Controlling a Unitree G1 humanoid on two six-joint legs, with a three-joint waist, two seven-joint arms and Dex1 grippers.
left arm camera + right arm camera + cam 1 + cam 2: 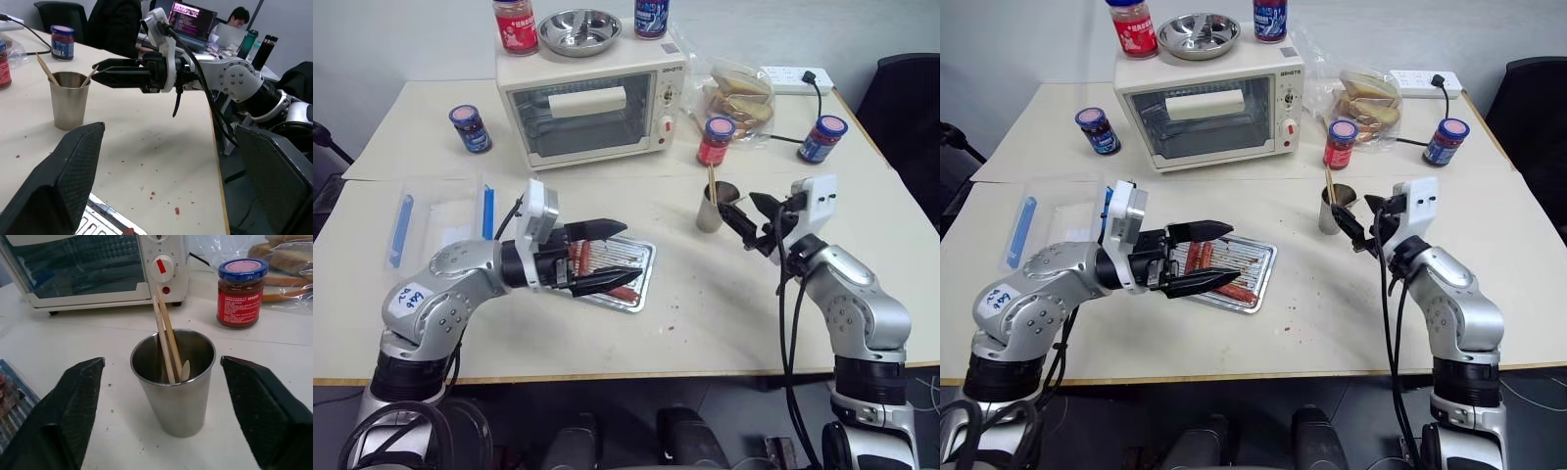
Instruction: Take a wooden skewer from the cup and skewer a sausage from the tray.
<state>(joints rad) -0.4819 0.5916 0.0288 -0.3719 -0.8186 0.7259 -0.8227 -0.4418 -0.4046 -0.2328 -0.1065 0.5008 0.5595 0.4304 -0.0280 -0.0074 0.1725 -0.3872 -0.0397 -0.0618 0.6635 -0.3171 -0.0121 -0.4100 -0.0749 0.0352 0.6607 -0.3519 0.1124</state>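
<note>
The steel cup (173, 382) stands on the table right of the tray (644, 266), with three wooden skewers (165, 340) leaning in it. My right gripper (162, 361) is open, level with the cup, and its fingers (73, 401) point at the cup from the right, with their tips by its rim. Reddish-brown sausages (1197, 257) lie in the ribbed metal tray, one near its front edge (625, 293). Pointing right well above the tray, my left gripper (631, 253) hangs open and empty. The left wrist view shows the cup (68, 100) and the right gripper (98, 72) beside its rim.
A toaster oven (592, 108) stands behind the tray, topped by a steel bowl (579, 31) and two jars. More jars (716, 140) and a bag of bread (744, 98) sit behind the cup. A clear box with blue clips (440, 220) lies at left. A person (239, 17) sits beyond the table.
</note>
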